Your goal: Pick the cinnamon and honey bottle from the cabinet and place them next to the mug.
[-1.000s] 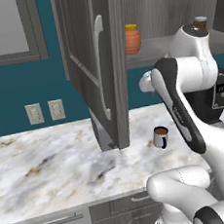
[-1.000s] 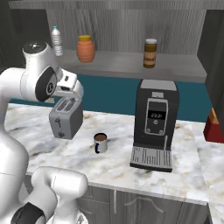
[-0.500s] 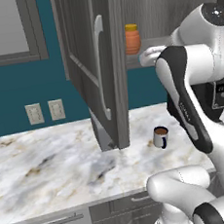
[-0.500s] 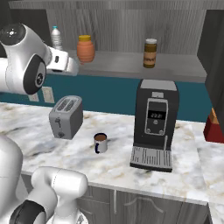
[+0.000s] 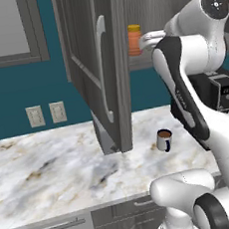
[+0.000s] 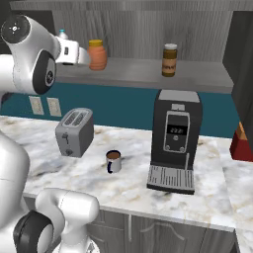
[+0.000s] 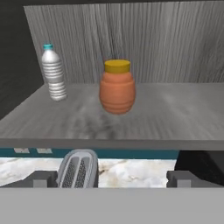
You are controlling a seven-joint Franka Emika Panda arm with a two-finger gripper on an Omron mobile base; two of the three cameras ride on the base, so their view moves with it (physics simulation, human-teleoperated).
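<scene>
Marble-patterned white and grey stone is forming the countertop (image 6: 207, 183), and teal paint is covering the wall behind it. Grey wood-grain panelling is lining the large wall cabinet (image 6: 207, 34), whose door (image 5: 98, 63) is standing open with one long curved silver handle (image 5: 104, 82).

One squat, ribbed, bulbous orange honey bottle (image 7: 117, 87) with a flat yellow lid is standing upright on the cabinet shelf (image 7: 175, 118). One clear ribbed plastic water bottle (image 7: 53, 72) with a teal cap is standing on the same shelf, to the left of the honey bottle in the hand view and apart from it. One slim dark-brown cylindrical cinnamon jar (image 6: 169, 60) with a pale lid is standing further along the shelf, well apart from the honey bottle.

Below the honey bottle, one small blue-and-white mug (image 6: 113, 161) with a dark brown inside is resting on the countertop, between one rounded silver toaster (image 6: 75, 132) and one boxy black coffee machine (image 6: 175, 141).

One white two-finger gripper (image 7: 111, 179) is hovering at shelf height, facing the honey bottle, with its dark fingertips (image 7: 43, 178) standing wide apart and touching nothing.
</scene>
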